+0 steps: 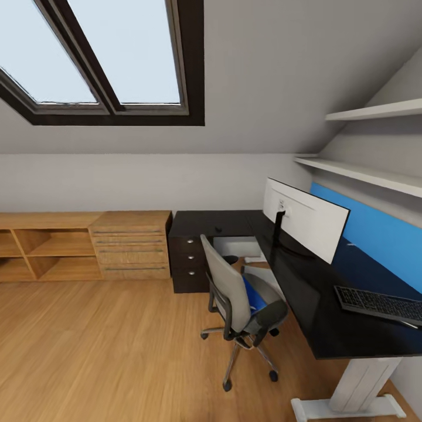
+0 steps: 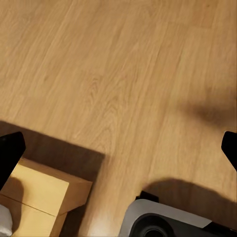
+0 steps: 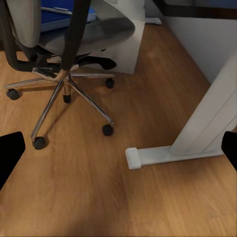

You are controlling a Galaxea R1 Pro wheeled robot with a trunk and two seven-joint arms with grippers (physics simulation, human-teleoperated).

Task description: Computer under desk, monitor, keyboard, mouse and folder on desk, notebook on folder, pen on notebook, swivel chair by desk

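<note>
The black desk [image 1: 328, 328] runs along the right wall. On it stand the monitor [image 1: 308, 220], white back toward me, and the keyboard [image 1: 378, 305] near the front end. A small dark mouse [image 1: 218, 229] lies on the far corner section. The grey swivel chair [image 1: 234, 296] [image 3: 64, 34] stands beside the desk with the blue folder [image 1: 255, 296] [image 3: 59, 15] on its seat. A light grey box, likely the computer [image 3: 126, 47], sits under the desk behind the chair. My left gripper [image 2: 118, 150] and right gripper [image 3: 118, 153] hang open over the floor. The notebook is out of view.
A wooden dresser [image 1: 132, 243] and low open shelving [image 1: 41, 246] line the back wall at the left. The desk's white leg and foot [image 3: 197, 133] stand close to my right gripper. A tan box [image 2: 39, 197] and my grey base [image 2: 168, 222] lie below my left gripper.
</note>
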